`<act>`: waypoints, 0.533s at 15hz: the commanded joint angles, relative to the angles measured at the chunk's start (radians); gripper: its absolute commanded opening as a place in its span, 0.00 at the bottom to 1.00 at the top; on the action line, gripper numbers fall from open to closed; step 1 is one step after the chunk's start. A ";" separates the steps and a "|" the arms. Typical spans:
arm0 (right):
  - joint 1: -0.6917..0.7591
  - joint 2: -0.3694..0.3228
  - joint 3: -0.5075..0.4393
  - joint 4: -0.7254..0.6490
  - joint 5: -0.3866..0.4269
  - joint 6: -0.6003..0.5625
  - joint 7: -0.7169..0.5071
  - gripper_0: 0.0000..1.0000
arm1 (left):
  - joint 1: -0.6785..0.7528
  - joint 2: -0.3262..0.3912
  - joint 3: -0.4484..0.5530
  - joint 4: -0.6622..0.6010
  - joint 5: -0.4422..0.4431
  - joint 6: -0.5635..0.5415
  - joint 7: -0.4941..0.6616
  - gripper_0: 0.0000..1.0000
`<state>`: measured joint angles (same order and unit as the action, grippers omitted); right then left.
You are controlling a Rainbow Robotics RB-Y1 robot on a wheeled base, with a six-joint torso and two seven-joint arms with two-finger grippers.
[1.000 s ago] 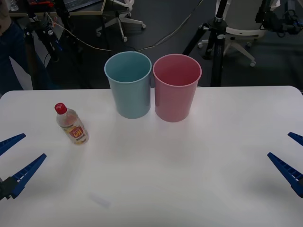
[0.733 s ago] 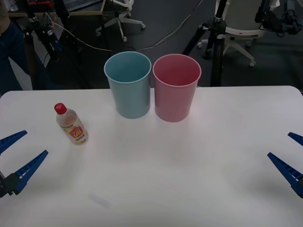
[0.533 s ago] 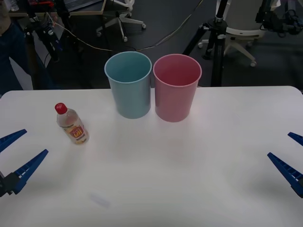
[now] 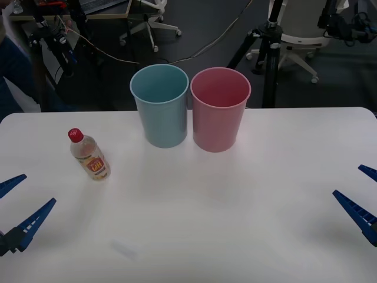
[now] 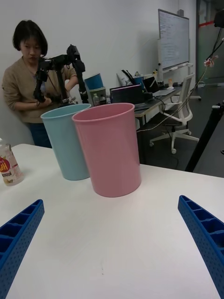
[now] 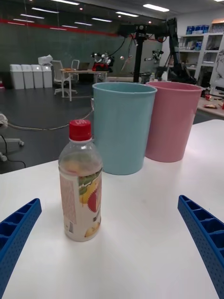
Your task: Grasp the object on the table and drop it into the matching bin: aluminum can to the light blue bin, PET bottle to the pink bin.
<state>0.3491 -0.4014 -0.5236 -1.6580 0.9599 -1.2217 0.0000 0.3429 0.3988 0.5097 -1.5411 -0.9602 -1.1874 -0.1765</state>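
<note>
The PET bottle [image 4: 89, 155] stands upright on the white table [image 4: 200, 224] at the left, clear with a red cap and a red-and-yellow label; the left wrist view has this bottle [image 6: 80, 183] straight ahead of the open fingers. My left gripper [image 4: 16, 204] is open near the table's left front edge, short of the bottle and apart from it. The light blue bin [image 4: 160, 105] and the pink bin [image 4: 220, 108] stand side by side at the back middle. My right gripper [image 4: 360, 193] is open at the right edge, holding nothing.
Tripods, cables and office chairs stand on the floor beyond the table's far edge. The right wrist view has the pink bin [image 5: 110, 147] in front of the light blue bin [image 5: 68, 140], with the bottle [image 5: 9, 166] far off.
My left gripper has drawn back a little toward the near left corner. The bottle, both bins and the right gripper have stayed put.
</note>
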 commanded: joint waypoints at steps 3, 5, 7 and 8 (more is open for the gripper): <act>0.000 0.000 0.000 0.000 0.000 0.000 0.000 1.00 | -0.067 0.000 -0.045 0.121 -0.029 0.003 -0.057 1.00; 0.000 0.000 0.000 0.000 0.000 0.000 0.000 1.00 | -0.121 0.000 -0.057 0.205 -0.026 0.003 -0.126 1.00; 0.000 0.000 0.000 0.000 0.000 0.000 0.000 1.00 | -0.188 0.000 -0.091 0.312 -0.028 0.002 -0.153 1.00; 0.000 0.000 0.000 0.000 0.000 0.000 0.000 1.00 | -0.217 0.000 -0.099 0.348 -0.028 0.002 -0.182 1.00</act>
<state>0.3491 -0.4014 -0.5236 -1.6580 0.9599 -1.2217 0.0000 0.1476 0.3985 0.4177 -1.2212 -0.9876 -1.1853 -0.3383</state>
